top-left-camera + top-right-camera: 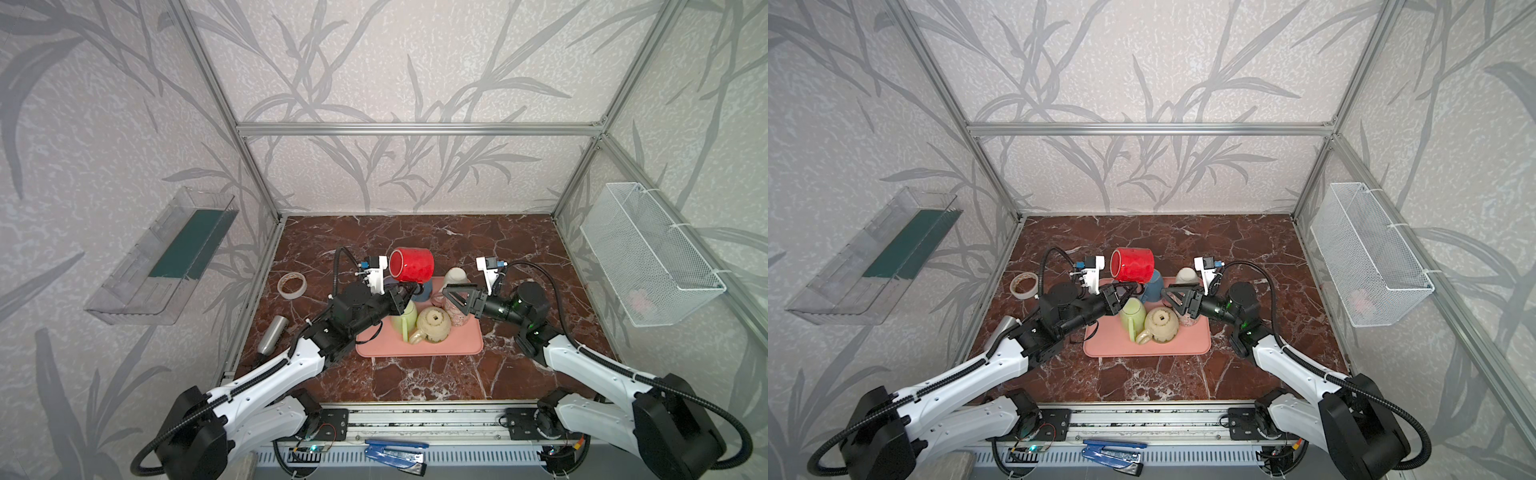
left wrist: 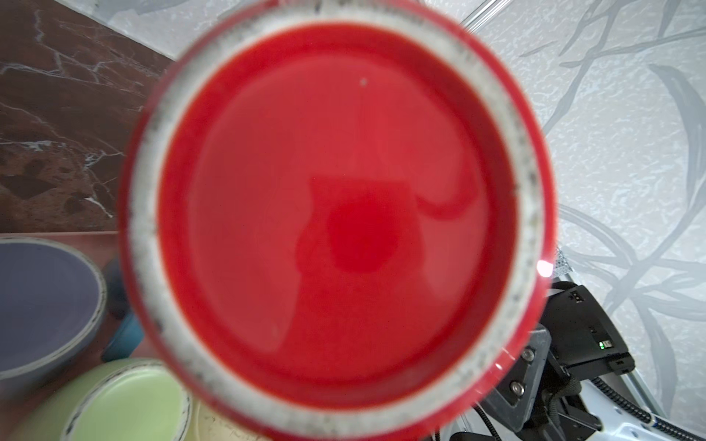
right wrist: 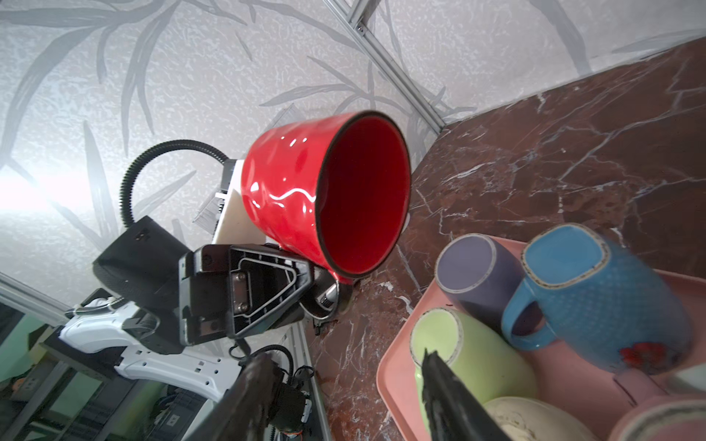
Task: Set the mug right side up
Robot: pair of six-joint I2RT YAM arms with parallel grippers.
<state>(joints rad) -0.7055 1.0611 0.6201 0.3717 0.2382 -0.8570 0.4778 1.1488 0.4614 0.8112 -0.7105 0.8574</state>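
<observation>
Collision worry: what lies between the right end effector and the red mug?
The upside-down blue mug, standing on the pink tray, in both top views.

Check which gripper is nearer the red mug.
Left. The left gripper is clamped on the handle of the red mug, holding it on its side in the air. The right gripper hangs to the mug's right above the pink tray, jaws open, clear of it.

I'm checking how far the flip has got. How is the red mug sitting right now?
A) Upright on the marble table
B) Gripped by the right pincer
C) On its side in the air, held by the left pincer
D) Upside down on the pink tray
C: the red mug lies sideways above the pink tray, its handle clamped in the left pincer. The right pincer is open and empty.
</observation>
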